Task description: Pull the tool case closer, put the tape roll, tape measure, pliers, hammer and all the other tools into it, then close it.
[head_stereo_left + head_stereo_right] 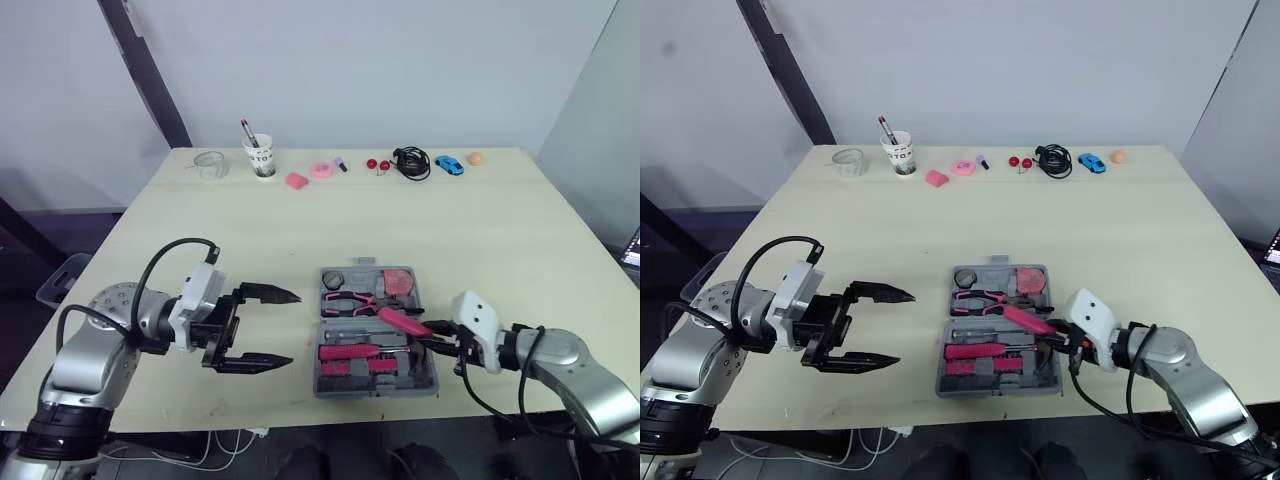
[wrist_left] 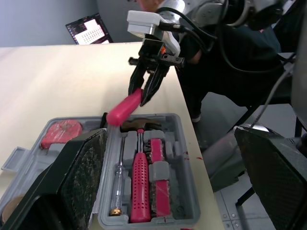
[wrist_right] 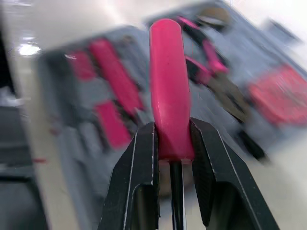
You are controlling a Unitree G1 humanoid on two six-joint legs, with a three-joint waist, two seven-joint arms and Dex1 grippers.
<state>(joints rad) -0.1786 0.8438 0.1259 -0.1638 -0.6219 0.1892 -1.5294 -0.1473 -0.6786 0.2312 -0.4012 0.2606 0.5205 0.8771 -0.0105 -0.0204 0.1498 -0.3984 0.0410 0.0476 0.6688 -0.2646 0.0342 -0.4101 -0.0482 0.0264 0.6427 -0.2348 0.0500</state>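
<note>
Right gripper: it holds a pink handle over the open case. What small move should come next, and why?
Probably lower the pink-handled tool flat into the tool case. The right gripper has its fingers shut on the handle's end, and the tool slants up over the case instead of lying in a slot.

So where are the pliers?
In the head views, the pliers lie in the far half of the open tool case, near the table's front edge, just beyond the pink handle held by the right gripper.
</note>
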